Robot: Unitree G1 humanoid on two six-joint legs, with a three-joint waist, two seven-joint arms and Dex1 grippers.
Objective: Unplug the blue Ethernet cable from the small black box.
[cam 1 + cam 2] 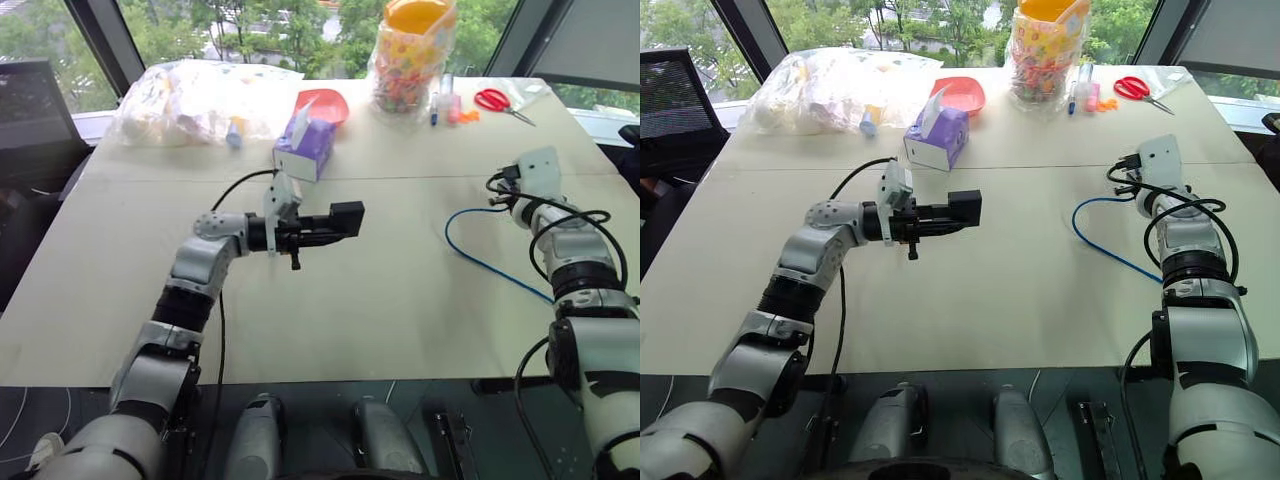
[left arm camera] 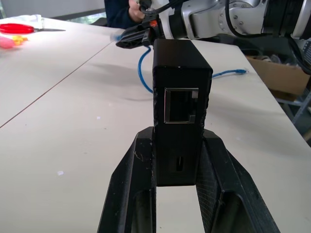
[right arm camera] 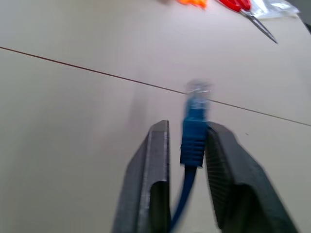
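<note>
Black box [image 1: 347, 219] in left tool [image 2: 177, 160], blue cable [image 3: 193, 133] between right tool [image 3: 187, 145] fingers

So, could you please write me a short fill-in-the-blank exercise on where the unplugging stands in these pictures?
1. The small black box is clamped in the ____ claw.
2. The port on the box is ____.
3. The plug of the blue Ethernet cable sits between the fingers of the ____ claw.
4. The scissors have ____ handles.

Missing words: left; empty; right; red
</note>
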